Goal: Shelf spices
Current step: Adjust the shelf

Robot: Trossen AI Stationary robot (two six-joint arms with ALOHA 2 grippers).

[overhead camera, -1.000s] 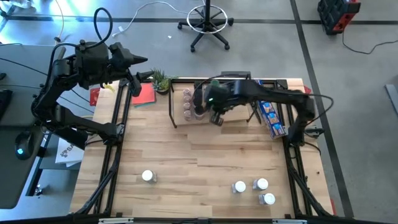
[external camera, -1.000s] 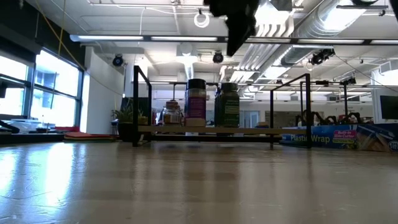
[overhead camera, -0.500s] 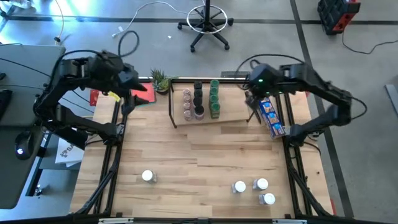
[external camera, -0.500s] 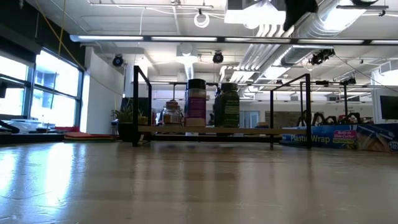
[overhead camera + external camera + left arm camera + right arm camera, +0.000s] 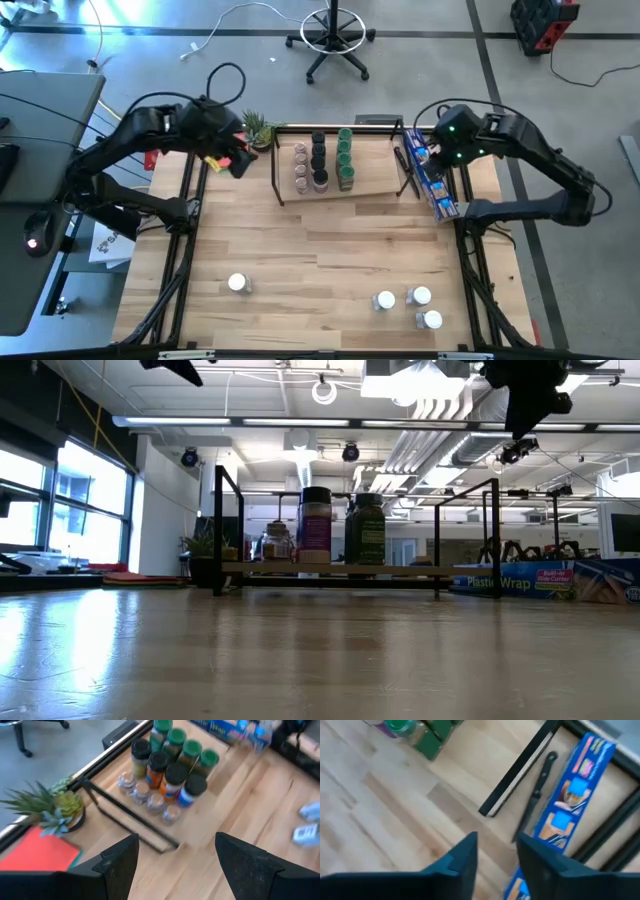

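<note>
The shelf (image 5: 375,185) stands at the back middle of the surface (image 5: 320,250), with spice jars (image 5: 320,160) in three rows on its left part. A plant (image 5: 258,128) sits just left of it, a long packet (image 5: 432,180) to its right. Four more jars lie near the front edge: one (image 5: 238,284) at left, three (image 5: 410,305) at right.

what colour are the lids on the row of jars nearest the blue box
Green lids; clearest in the left wrist view.

Bright, even light falls from ceiling fixtures (image 5: 322,390) at twelve o'clock in the low view, with window (image 5: 85,500) glare at nine. The table (image 5: 320,660) sheen mirrors both. Both wrist views are motion-blurred, worst on the table top. Shadows stay soft.
</note>
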